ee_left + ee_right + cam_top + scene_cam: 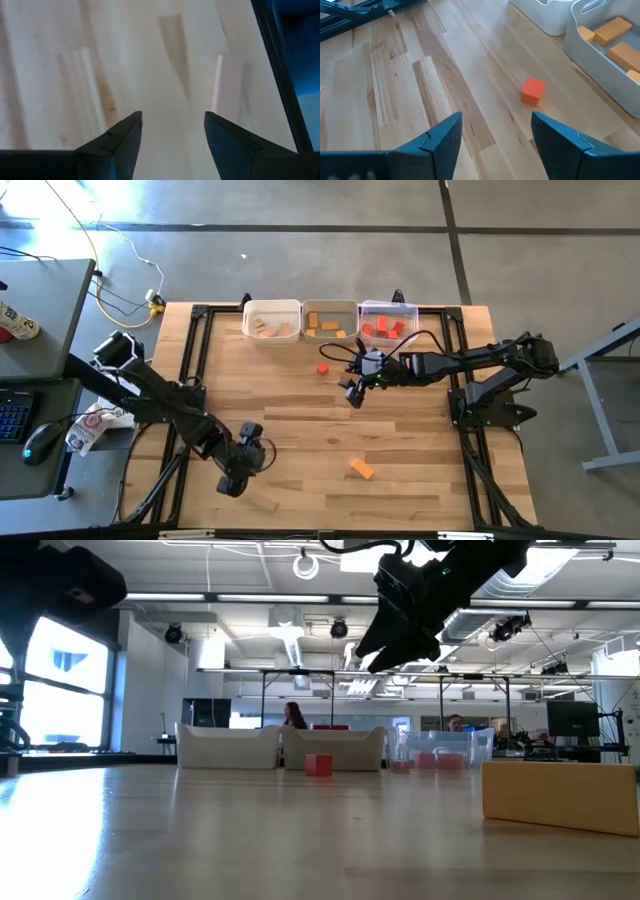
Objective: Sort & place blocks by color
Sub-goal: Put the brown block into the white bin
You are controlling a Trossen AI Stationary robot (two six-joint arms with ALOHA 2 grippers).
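From table height I see a red cube (319,764) standing alone on the wooden table (250,840), just in front of the row of bins: two white bins (228,747) side by side and a clear bin (440,749) with red blocks (433,761) inside. Close to me on the right lies an orange block (558,791). The right arm's gripper (400,615) hangs dark above the middle.

Bare table (300,430) lies between the grippers; three bins (330,320) block the far edge.
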